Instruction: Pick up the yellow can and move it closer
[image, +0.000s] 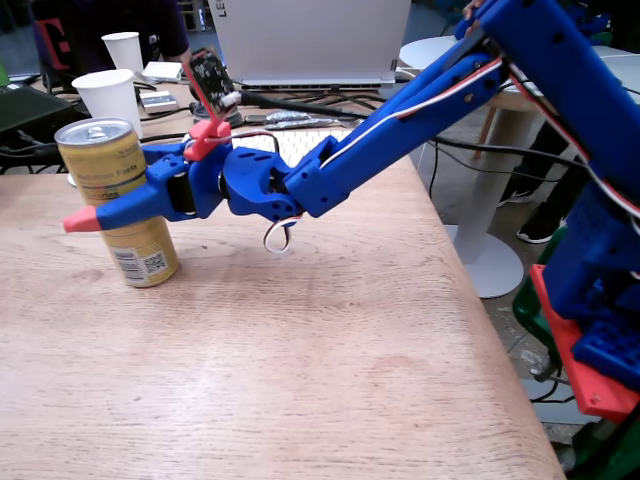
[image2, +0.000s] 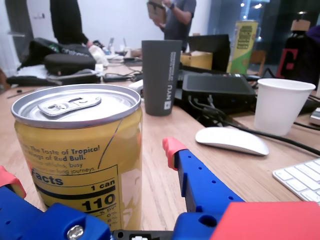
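Observation:
The yellow can (image: 103, 165) stands on the wooden table (image: 300, 360) at the far left of the fixed view, silver top and pull tab up, and looks slightly tilted there. My blue gripper (image: 88, 205) reaches in from the right and straddles it. The near finger with its red tip crosses the can's front; the far finger is hidden behind it. In the wrist view the can (image2: 75, 150) fills the left, between the two red fingertips (image2: 172, 149). A small gap shows between the can and the right finger, so the gripper (image2: 90, 167) is open around it.
Two white paper cups (image: 108, 95) (image: 125, 50) stand behind the can, with a laptop (image: 310, 40) and cables further back. The wrist view shows a grey tumbler (image2: 161, 75), a white mouse (image2: 232, 141), a paper cup (image2: 280, 105) and a keyboard (image2: 300, 177). The table's edge (image: 470, 300) runs along the right.

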